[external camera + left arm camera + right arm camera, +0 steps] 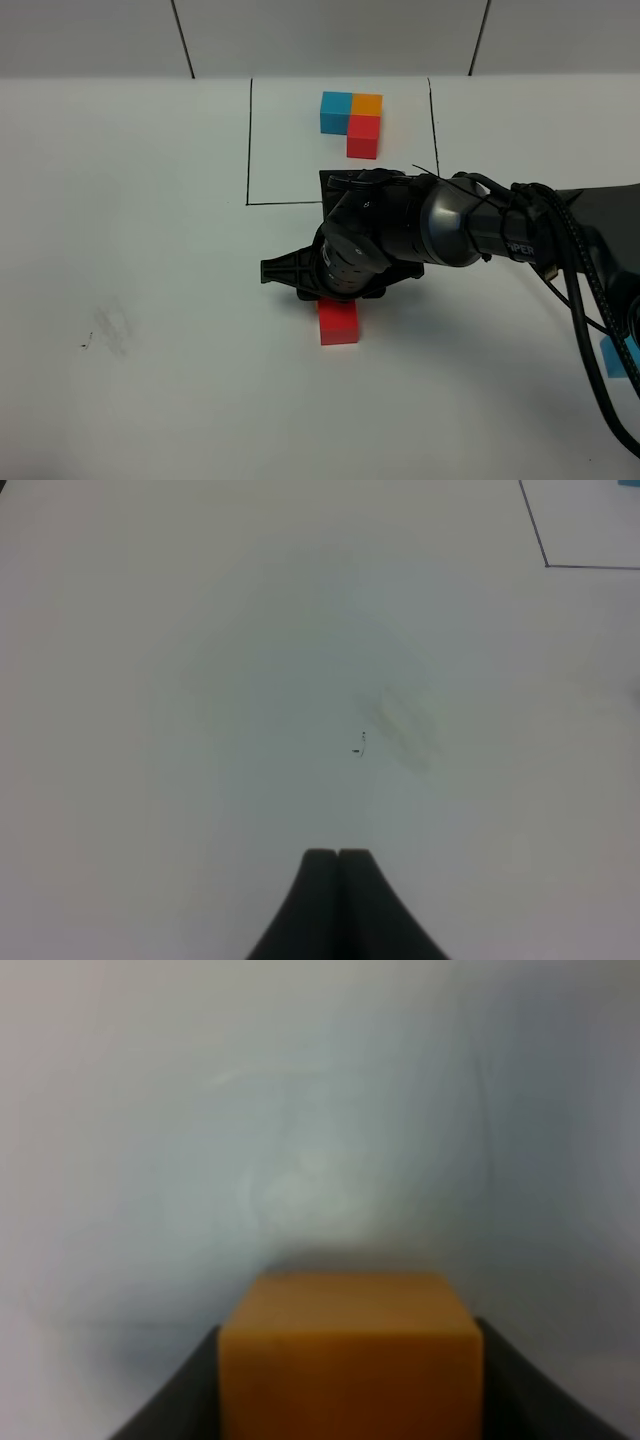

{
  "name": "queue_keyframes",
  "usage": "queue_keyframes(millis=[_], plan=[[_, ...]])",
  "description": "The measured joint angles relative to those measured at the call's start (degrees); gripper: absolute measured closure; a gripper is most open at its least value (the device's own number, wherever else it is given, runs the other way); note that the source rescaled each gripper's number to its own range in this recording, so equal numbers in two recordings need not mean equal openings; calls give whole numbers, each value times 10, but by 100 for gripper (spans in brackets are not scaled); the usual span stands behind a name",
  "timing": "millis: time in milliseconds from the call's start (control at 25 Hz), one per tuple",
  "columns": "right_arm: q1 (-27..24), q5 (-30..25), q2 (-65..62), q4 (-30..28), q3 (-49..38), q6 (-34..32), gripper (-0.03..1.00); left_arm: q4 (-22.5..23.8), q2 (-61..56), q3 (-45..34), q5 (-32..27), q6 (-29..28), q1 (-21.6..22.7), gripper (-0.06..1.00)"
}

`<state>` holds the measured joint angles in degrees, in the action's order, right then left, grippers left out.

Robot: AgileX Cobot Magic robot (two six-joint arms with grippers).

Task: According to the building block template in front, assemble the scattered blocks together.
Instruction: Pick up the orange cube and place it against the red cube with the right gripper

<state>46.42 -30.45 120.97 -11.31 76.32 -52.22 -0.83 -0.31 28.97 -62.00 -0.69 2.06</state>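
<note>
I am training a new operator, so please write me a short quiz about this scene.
1. True or false: the left gripper is shut and holds nothing.
2. Which cube does the right gripper hold? A red, B orange, C blue.
3. Fill in: the loose red cube lies ___ the black rectangle.
Key: 1 true; 2 B, the orange cube; 3 outside.

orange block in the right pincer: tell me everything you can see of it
The orange block is a plain matte cube with softly rounded edges, no markings. It sits square in the right pincer, a dark finger against each side, top and near face showing, blurred. The high camera's view of it is blocked by the arm, so whether it touches the table cannot be told.
</note>
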Motion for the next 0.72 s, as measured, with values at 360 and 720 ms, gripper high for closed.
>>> queue_keyframes(millis=[360,720], plan=[[0,0,0,0,0,0,50,0,0,0,0,0,0,94],[0,-4,0,0,0,0,50,0,0,0,0,0,0,94]])
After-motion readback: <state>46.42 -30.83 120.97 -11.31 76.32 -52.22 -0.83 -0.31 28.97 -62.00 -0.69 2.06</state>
